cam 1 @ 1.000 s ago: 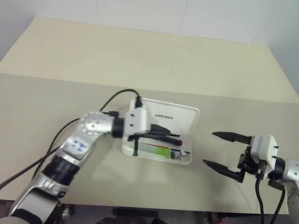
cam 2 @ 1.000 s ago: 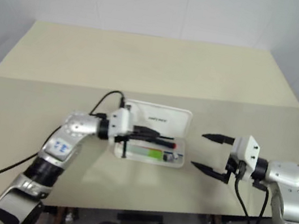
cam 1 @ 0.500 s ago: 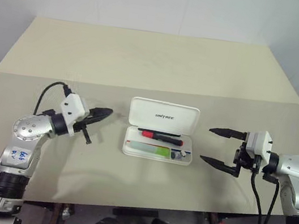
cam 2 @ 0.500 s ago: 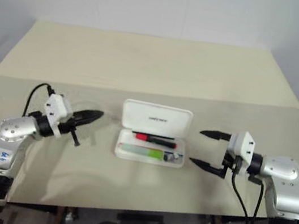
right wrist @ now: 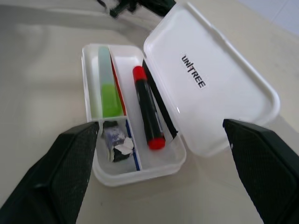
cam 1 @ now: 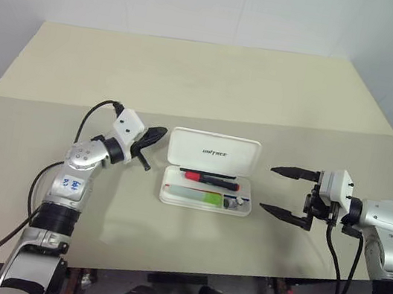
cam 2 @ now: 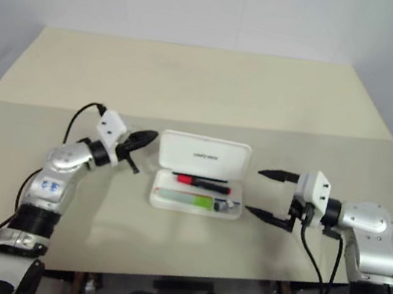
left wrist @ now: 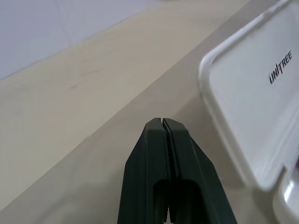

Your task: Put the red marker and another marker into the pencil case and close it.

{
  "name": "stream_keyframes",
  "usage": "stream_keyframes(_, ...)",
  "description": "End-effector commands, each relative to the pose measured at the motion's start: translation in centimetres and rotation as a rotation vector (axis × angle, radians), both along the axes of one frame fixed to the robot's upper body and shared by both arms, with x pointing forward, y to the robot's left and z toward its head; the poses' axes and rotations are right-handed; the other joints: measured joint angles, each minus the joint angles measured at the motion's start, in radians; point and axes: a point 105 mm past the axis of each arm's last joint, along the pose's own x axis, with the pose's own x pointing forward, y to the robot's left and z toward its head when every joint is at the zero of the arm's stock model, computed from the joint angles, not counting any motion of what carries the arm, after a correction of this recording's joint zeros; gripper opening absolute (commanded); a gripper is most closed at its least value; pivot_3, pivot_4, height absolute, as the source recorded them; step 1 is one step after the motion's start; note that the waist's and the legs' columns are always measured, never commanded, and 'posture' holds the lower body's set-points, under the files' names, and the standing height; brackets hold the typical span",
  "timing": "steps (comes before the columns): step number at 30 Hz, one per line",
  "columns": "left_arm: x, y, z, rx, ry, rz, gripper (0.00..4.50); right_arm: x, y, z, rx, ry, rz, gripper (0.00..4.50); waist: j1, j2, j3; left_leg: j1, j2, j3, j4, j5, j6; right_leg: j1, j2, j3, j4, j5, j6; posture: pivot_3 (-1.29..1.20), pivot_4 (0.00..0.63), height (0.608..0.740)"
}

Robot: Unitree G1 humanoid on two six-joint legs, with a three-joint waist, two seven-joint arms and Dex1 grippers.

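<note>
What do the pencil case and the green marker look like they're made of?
Pencil case: white hard plastic by the look, smooth and slightly glossy; the open lid keeps a stiff moulded rim with rounded corners and printed black lettering. Green marker: probably plastic too; pale, seemingly see-through barrel with an opaque lime cap. Both guesses rest on sheen and shape alone.

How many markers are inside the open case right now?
3: the slim black marker lies nearest the raised lid of the pencil case, with the red marker beside it; the green-capped marker lies along the front wall.
</note>
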Motion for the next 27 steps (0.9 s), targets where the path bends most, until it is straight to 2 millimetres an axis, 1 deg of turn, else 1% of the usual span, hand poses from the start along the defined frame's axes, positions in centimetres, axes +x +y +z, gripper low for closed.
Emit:
stream_keyframes(1,0.2,-1.8,1.8,-0.033,-0.066,-0.075,0.05,-0.2,-0.1,0.9,0.007,-0.044,-0.001,4.50,-0.003,0.000,0.000,0.000,0.000,0.000,0.000,0.000,0.000,0.000,0.000,0.000,0.000,0.000,0.000,0.00,0.150,0.740)
stream_keyframes(4,-0.3,-2.8,2.3,-0.064,-0.086,-0.154,0.05,-0.3,-0.1,0.8,0.009,-0.044,-0.004,4.50,-0.013,0.000,0.000,0.000,0.000,0.000,0.000,0.000,0.000,0.000,0.000,-0.001,0.000,0.000,0.000,0.00,0.150,0.740)
stream_keyframes(6,-0.8,-3.1,2.6,-0.077,-0.098,-0.197,0.05,-0.4,-0.1,0.8,0.011,-0.044,-0.005,4.50,-0.015,0.000,0.000,0.000,0.000,0.000,0.000,0.000,0.000,0.000,-0.001,-0.001,0.000,0.000,0.000,0.00,0.150,0.740)
stream_keyframes(9,-2.2,-3.4,2.7,-0.077,-0.123,-0.285,0.05,-0.4,-0.1,0.8,0.015,-0.044,-0.009,4.50,-0.018,0.000,0.000,0.000,0.000,0.000,0.000,0.000,0.000,0.000,-0.001,-0.001,0.000,0.000,0.000,0.00,0.150,0.740)
stream_keyframes(11,-2.6,-3.3,2.7,-0.070,-0.130,-0.312,0.05,-0.3,0.0,0.8,0.015,-0.044,-0.010,4.50,-0.019,0.000,0.000,0.000,0.000,0.000,0.000,0.000,0.000,0.000,-0.001,-0.001,0.000,0.000,0.000,0.00,0.150,0.740)
stream_keyframes(13,-3.7,-3.5,2.2,0.013,-0.137,-0.390,0.05,-0.3,0.1,0.9,0.019,-0.046,-0.011,4.50,-0.019,0.000,0.000,0.000,0.000,0.000,0.000,0.000,0.000,0.000,-0.001,-0.001,0.000,0.000,0.000,0.00,0.150,0.740)
stream_keyframes(16,-4.8,-3.8,1.5,0.116,-0.134,-0.480,0.05,-0.3,0.1,1.1,0.021,-0.049,-0.012,4.50,-0.018,0.000,0.000,0.000,0.000,0.000,0.000,0.000,0.000,0.000,-0.001,0.000,0.000,0.000,0.000,0.00,0.150,0.740)
stream_keyframes(20,-5.4,-4.2,1.0,0.166,-0.115,-0.532,0.05,-0.2,0.0,1.3,0.022,-0.053,-0.013,4.50,-0.014,0.000,0.000,0.000,0.000,0.000,0.001,0.000,0.000,0.001,-0.001,0.000,0.000,0.000,0.000,0.00,0.150,0.740)
stream_keyframes(23,-6.1,-5.6,0.0,0.238,-0.062,-0.607,0.05,-0.2,-0.2,1.9,0.024,-0.063,-0.019,4.50,-0.016,0.000,0.000,0.000,0.000,0.000,0.001,0.000,0.000,0.001,-0.001,0.000,0.000,0.001,-0.001,0.00,0.150,0.740)
stream_keyframes(27,-6.7,-7.4,-1.1,0.286,-0.014,-0.646,0.05,0.0,-0.2,2.4,0.027,-0.077,-0.028,4.50,-0.016,0.000,0.000,0.000,0.000,-0.001,0.000,0.000,0.000,0.000,-0.001,0.000,0.000,0.001,-0.001,0.00,0.150,0.740)
